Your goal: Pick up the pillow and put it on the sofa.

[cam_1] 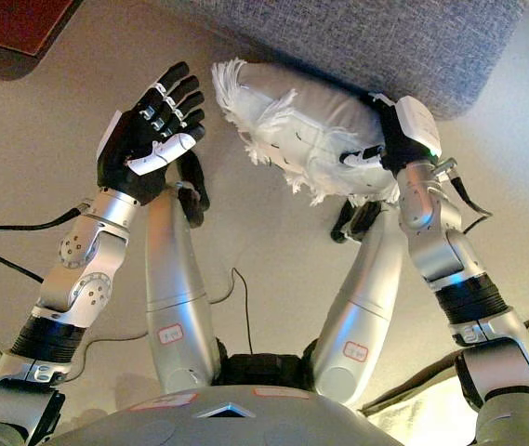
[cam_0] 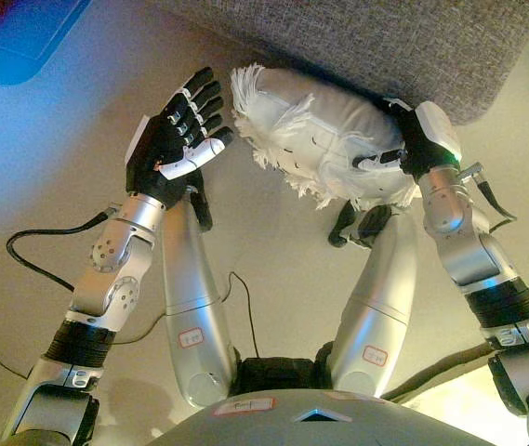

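A white pillow with a feathery fringe hangs above the floor, just in front of the grey sofa at the top of the view. My right hand is pressed against the pillow's right end, thumb curled onto its front; most of its fingers are hidden behind the pillow. My left hand is open with straight fingers, palm turned toward the pillow's fringed left end, a small gap apart from it.
The sofa's front edge runs across the top. A dark reddish-brown piece of furniture sits at the upper left. Pale beige floor lies below and to the left.
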Motion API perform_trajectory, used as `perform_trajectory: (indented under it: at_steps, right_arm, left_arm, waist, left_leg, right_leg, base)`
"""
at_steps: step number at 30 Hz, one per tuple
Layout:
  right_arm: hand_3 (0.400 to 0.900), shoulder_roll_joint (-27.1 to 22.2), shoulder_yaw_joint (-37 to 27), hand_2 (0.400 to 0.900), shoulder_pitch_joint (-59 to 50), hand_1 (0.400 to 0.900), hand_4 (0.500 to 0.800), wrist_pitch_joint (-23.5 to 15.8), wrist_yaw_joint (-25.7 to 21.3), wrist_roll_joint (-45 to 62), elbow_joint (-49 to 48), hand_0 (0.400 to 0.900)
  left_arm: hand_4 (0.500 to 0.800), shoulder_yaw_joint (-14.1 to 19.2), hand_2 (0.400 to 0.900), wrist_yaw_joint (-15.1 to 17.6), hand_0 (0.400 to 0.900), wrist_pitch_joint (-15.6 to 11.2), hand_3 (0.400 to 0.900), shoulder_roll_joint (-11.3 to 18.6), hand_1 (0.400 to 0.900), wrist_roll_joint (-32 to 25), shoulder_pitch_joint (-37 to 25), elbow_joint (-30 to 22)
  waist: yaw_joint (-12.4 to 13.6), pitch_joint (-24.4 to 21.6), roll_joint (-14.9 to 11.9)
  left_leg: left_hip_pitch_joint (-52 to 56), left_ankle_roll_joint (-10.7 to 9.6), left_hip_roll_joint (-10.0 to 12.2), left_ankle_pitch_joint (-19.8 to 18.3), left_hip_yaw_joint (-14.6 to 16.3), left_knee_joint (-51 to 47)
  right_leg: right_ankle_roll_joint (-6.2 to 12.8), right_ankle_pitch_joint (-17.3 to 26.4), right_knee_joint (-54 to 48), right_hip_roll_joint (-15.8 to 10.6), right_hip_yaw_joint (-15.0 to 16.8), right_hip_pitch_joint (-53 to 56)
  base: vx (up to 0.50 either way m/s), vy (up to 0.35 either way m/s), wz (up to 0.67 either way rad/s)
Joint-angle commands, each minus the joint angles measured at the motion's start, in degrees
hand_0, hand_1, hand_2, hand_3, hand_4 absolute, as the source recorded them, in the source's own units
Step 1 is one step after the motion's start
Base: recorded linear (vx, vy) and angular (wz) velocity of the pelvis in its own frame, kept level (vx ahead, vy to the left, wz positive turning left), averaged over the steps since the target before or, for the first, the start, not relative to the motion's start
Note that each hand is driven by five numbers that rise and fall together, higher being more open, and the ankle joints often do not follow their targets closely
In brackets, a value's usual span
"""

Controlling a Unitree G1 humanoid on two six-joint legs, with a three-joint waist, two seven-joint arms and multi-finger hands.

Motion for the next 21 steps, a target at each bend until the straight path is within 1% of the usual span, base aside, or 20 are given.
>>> perform_trajectory:
  at_steps: [1, 5, 9, 12, 13, 14, 19, 21]
  right_arm:
    - [0.900, -0.3, -1.1, 0.900, -4.0, 0.900, 0.800, -0.2, -1.4, -0.1, -0.3, 0.900]
    - [0.900, 0.3, -0.7, 0.900, -5.2, 0.900, 0.800, 0.3, -1.0, -2.0, 0.9, 0.900]
    - [0.900, 0.5, -0.4, 0.900, -5.8, 0.900, 0.800, 0.4, -0.3, -3.4, 1.3, 0.900]
    - [0.900, 1.1, 0.2, 0.900, -6.4, 0.900, 0.800, 0.7, 1.2, -4.0, 1.9, 0.900]
    - [0.802, 1.2, 0.3, 0.802, -6.5, 0.802, 0.741, 0.9, 1.7, -4.0, 1.9, 0.802]
    - [0.400, 1.3, 0.3, 0.400, -6.6, 0.400, 0.500, 1.3, 2.5, -3.9, 1.9, 0.400]
    - [0.400, 1.4, 1.0, 0.400, -7.5, 0.400, 0.500, 3.3, 4.8, -3.6, 2.2, 0.400]
    - [0.400, 1.5, 1.0, 0.400, -7.7, 0.400, 0.500, 4.0, 5.5, -3.4, 2.3, 0.400]
  left_arm:
    - [0.800, 2.1, 0.900, -2.4, 0.900, -2.8, 0.900, -0.1, 0.900, -1.1, -0.8, -8.0]
    - [0.800, 2.4, 0.900, -3.0, 0.900, -2.2, 0.900, -0.2, 0.900, -1.0, -0.4, -8.2]
    - [0.800, 2.2, 0.900, -3.0, 0.900, -2.3, 0.900, -0.1, 0.900, -0.8, -0.4, -8.2]
    - [0.800, 1.9, 0.900, -2.9, 0.900, -1.7, 0.900, -0.6, 0.900, -1.1, -0.5, -8.2]
    - [0.800, 1.9, 0.900, -3.0, 0.900, -1.5, 0.900, -0.6, 0.900, -1.1, -0.5, -8.3]
    - [0.800, 1.9, 0.900, -3.2, 0.900, -1.3, 0.900, -0.6, 0.900, -0.9, -0.4, -8.3]
    - [0.800, 1.7, 0.900, -2.9, 0.900, -0.4, 0.900, -0.8, 0.900, -0.7, -0.3, -8.2]
    - [0.800, 1.9, 0.900, -3.3, 0.900, -0.1, 0.900, -1.0, 0.900, -0.6, -0.1, -8.3]
  waist:
    - [1.1, 0.0, 0.4]
    - [1.6, 0.0, 0.4]
    - [1.8, 0.0, 0.5]
    - [2.0, 0.0, 0.6]
    - [2.1, 0.0, 0.6]
    - [2.1, 0.0, 0.6]
    - [2.5, 0.0, 0.6]
    - [2.7, 0.0, 0.6]
  left_leg:
    - [1.3, 3.9, 2.6, -13.8, -2.4, 12.2]
    - [0.2, 3.6, 2.5, -14.4, -3.4, 14.7]
    - [-0.5, 3.5, 2.5, -14.7, -3.9, 15.9]
    - [-0.9, 3.3, 2.3, -14.6, -4.2, 16.3]
    - [-0.9, 3.3, 2.2, -14.6, -4.2, 16.4]
    - [-1.0, 3.2, 2.2, -14.5, -4.3, 16.5]
    - [-1.0, 3.0, 2.2, -14.3, -4.6, 17.0]
    - [-0.9, 2.9, 2.2, -14.1, -4.6, 17.0]
  right_leg:
    - [0.71, 8.2, -4.6, -0.2, 1.3, -4.0]
    - [0.73, 7.0, -1.8, -0.4, 1.8, -5.2]
    - [0.70, 6.4, -0.5, -0.5, 2.0, -5.9]
    - [0.74, 6.5, -0.2, -0.8, 2.3, -6.4]
    - [0.77, 6.5, -0.1, -0.9, 2.4, -6.4]
    - [0.78, 6.6, -0.1, -1.0, 2.4, -6.4]
    - [0.71, 6.6, 0.6, -1.5, 2.8, -6.4]
    - [0.66, 6.7, 0.7, -1.7, 2.9, -6.3]
  base:
    - [0.03, -0.015, 0.08]
    - [0.04, -0.004, 0.07]
    - [0.03, 0.019, 0.04]
    - [0.04, 0.027, 0.04]
    - [0.04, 0.015, 0.06]
    - [0.04, 0.010, 0.06]
    - [0.05, 0.009, 0.05]
    - [0.04, 0.008, 0.04]
